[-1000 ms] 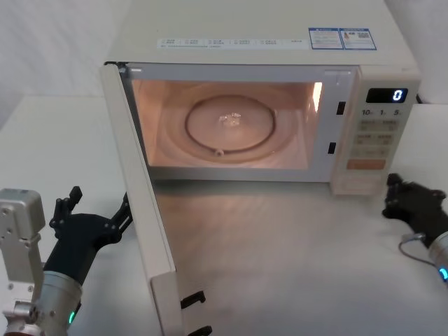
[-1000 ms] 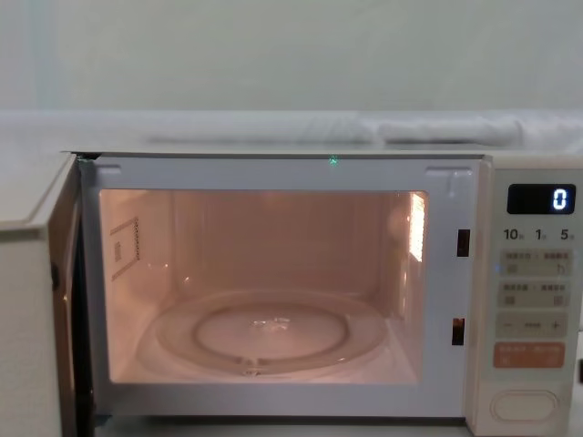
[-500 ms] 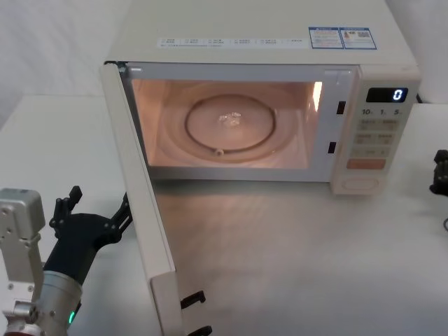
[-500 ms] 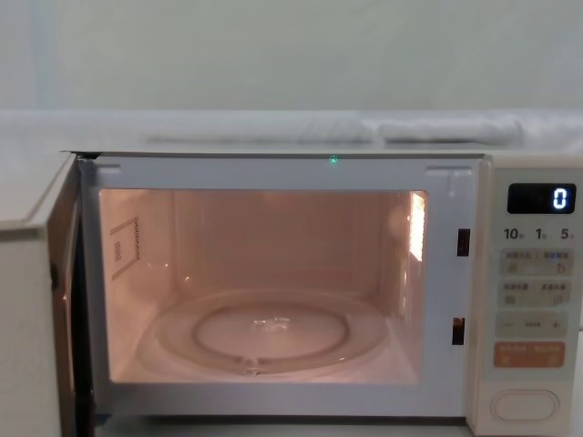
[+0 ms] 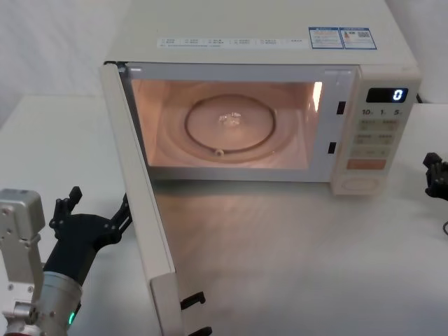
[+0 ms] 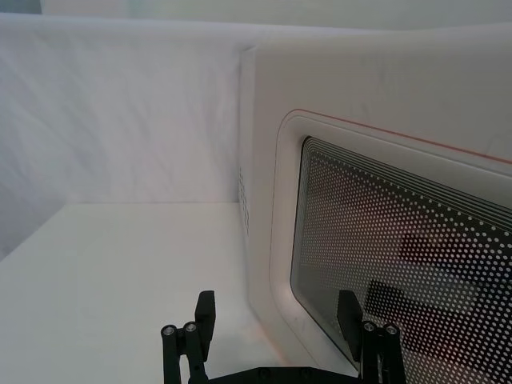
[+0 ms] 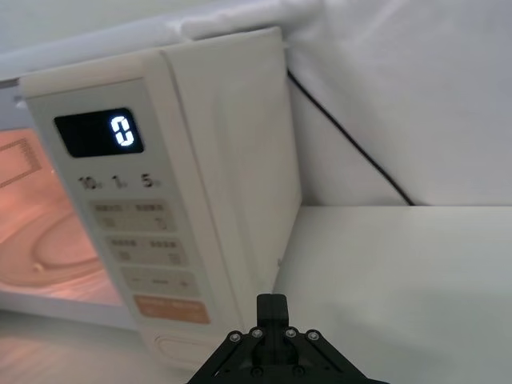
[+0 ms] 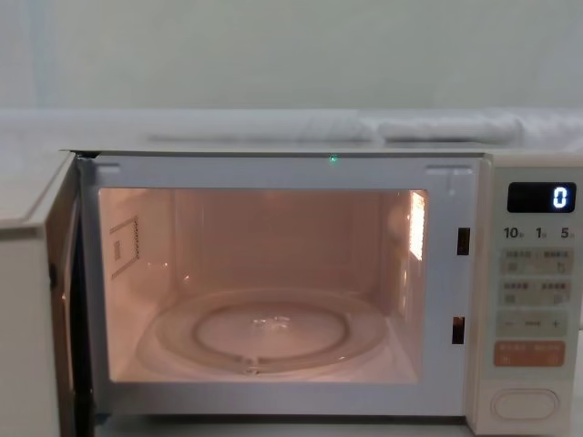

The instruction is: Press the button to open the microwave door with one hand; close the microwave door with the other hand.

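The cream microwave door (image 5: 143, 210) stands swung out on its left hinge, and the lit cavity is exposed. The button (image 5: 361, 184) is the pill-shaped key at the bottom of the keypad strip, also seen as the button (image 8: 524, 403) and the button (image 7: 180, 346). My left gripper (image 5: 98, 208) is open, low on the left, just outside the door's outer face. In the left wrist view the left gripper (image 6: 277, 308) faces the door (image 6: 384, 240) and its dotted window. My right gripper (image 5: 437, 175) is shut, to the right of the keypad and clear of it; the right gripper (image 7: 272, 308) shows its fingers together.
A glass turntable (image 5: 231, 124) lies inside the cavity. The display (image 5: 387, 94) reads 0. Two black latch hooks (image 5: 193, 301) stick out from the door's free edge. A black cable (image 7: 352, 152) runs behind the oven on the right. The white tabletop (image 5: 294, 259) spreads in front.
My right gripper has drawn back from in front of the button to the right edge of the head view. The door stays open and the left arm has not moved.
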Robot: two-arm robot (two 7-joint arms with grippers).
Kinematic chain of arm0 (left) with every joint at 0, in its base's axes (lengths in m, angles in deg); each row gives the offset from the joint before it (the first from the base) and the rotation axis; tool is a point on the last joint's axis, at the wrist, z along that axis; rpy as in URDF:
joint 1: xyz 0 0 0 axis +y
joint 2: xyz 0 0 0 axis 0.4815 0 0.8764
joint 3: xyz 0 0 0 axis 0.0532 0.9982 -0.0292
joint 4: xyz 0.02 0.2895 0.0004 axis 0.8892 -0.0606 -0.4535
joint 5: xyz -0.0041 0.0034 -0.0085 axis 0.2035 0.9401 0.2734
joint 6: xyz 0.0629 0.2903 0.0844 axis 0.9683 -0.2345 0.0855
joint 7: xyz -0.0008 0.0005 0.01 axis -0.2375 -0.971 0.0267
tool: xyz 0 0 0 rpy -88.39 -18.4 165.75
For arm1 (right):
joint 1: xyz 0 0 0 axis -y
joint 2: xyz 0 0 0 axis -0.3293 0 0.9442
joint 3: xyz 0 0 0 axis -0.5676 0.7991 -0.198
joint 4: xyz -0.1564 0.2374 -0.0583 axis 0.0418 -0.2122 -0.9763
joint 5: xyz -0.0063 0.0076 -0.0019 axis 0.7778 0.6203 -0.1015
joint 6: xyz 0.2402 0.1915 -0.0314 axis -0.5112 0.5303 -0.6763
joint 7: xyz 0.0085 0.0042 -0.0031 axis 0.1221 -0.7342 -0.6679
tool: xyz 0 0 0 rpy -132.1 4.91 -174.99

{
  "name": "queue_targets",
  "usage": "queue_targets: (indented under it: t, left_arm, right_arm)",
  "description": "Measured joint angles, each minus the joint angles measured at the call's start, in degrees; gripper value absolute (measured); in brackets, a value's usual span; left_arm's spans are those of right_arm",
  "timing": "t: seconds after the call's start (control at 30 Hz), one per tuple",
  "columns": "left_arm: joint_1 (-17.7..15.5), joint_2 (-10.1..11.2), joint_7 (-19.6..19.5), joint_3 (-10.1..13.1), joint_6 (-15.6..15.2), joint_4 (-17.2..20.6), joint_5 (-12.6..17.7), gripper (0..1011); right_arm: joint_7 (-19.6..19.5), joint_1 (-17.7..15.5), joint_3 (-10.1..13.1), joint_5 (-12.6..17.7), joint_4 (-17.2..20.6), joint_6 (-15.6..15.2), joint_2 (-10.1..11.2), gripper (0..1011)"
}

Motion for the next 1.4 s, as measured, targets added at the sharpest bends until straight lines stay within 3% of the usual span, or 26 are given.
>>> queue_targets:
  t: [0.3, 0.53, 1.03, 1.4]
  left_arm:
    - [0.0, 0.0, 0.0, 0.0, 0.0, 0.0, 0.0, 1001]
    - [0.0, 0.0, 0.0, 0.0, 0.0, 0.0, 0.0, 1001]
    - [0.0, 0.0, 0.0, 0.0, 0.0, 0.0, 0.0, 1001]
    - [0.0, 0.0, 0.0, 0.0, 0.0, 0.0, 0.0, 1001]
  right_arm:
    - [0.1, 0.0, 0.0, 0.0, 0.0, -0.1, -0.1, 8]
    - [0.0, 0.0, 0.1, 0.0, 0.0, -0.1, -0.2, 177]
    - [-0.1, 0.0, 0.2, -0.1, 0.0, -0.1, -0.3, 681]
    - [-0.2, 0.0, 0.2, -0.1, 0.0, -0.1, -0.3, 982]
